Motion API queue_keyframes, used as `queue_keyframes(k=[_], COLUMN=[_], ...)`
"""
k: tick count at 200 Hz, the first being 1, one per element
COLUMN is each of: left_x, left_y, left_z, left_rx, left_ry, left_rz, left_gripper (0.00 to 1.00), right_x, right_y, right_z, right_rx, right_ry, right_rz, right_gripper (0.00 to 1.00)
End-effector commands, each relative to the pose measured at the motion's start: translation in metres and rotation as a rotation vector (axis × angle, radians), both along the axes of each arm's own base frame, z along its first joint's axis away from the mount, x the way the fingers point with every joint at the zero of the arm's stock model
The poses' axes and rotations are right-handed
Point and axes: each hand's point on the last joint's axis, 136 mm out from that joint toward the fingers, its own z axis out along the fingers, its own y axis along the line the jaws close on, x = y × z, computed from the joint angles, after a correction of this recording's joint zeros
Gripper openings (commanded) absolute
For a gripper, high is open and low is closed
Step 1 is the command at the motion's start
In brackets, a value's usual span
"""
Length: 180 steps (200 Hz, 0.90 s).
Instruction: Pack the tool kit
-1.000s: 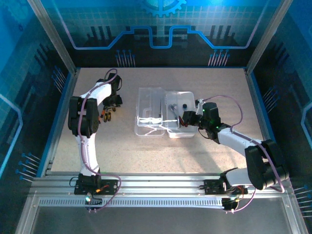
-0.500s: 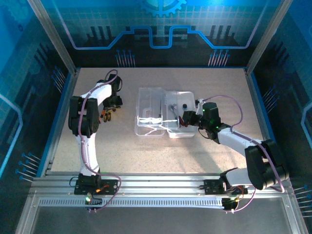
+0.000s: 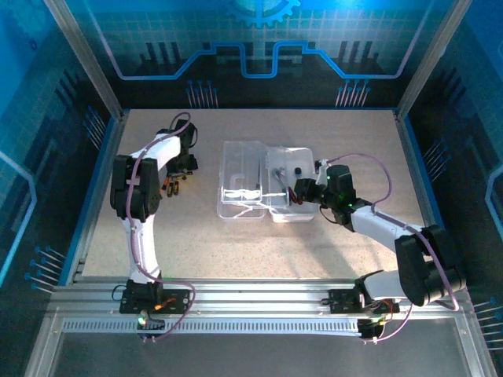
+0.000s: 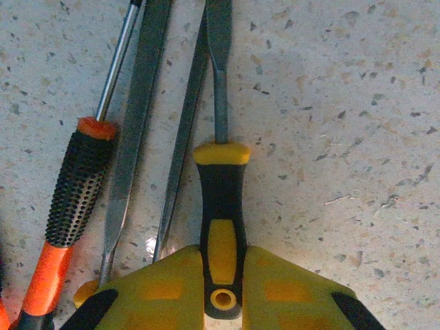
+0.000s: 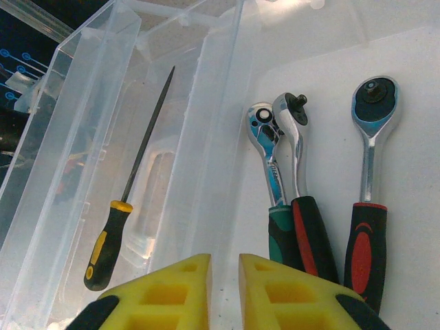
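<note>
4 tools packed: 3 ratchets (image 5: 297, 148) in the right half of the case (image 3: 240, 161), 1 packed file (image 5: 108, 244) in its left half.
Progress: partly done, by my judgement; more tools wait outside and the lid is open.
Right end effector (image 5: 225, 265): over the case's right edge, pads almost together with a slim gap, nothing held.
Case: mid-tabletop (image 3: 314, 259), lying open, halves side by side.
Left to pack: at least 4 tools on the tabletop, well left of the case: gripped file (image 4: 221, 185), slim file (image 4: 187, 124), flat file (image 4: 141, 103), screwdriver (image 4: 77, 189).
Left end effector (image 4: 223, 258): pads clamped on the gripped file's yellow-black handle; whether it is lifted, I cannot tell.
Last step: closing the lid.
</note>
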Motion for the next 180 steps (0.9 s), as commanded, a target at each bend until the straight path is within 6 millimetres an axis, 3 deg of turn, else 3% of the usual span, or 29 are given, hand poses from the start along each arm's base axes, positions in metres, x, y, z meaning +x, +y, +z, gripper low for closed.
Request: queue_keyframes(k=[1, 36, 78, 107, 131, 180], left_x=[-0.005, -0.012, -0.035, -0.059, -0.078, -0.104], left_y=[-0.013, -0.025, -0.043, -0.067, -0.099, -0.142], left_z=[0.015, 0.051, 0.088, 0.108, 0.122, 0.164], left_rx=[-0.005, -0.011, -0.039, -0.052, -0.126, -0.178], left_ry=[-0.025, -0.119, -0.226, -0.295, -0.344, -0.454], left_rz=[-0.039, -0.051, -0.067, -0.116, -0.169, -0.289], left_gripper=[0.13, 0.11, 0.11, 0.10, 0.09, 0.10], right_x=[0.003, 0.003, 0.002, 0.004, 0.010, 0.010], right_y=[0.000, 0.000, 0.000, 0.000, -0.011, -0.017], right_z=[0.010, 0.010, 0.012, 0.014, 0.016, 0.037], right_rx=[0.024, 0.022, 0.021, 0.012, -0.008, -0.006], right_ry=[-0.029, -0.029, -0.035, -0.044, -0.053, -0.062], right_rz=[-0.002, -0.004, -0.002, 0.003, -0.034, -0.035], right_gripper=[0.19, 0.19, 0.19, 0.19, 0.19, 0.19])
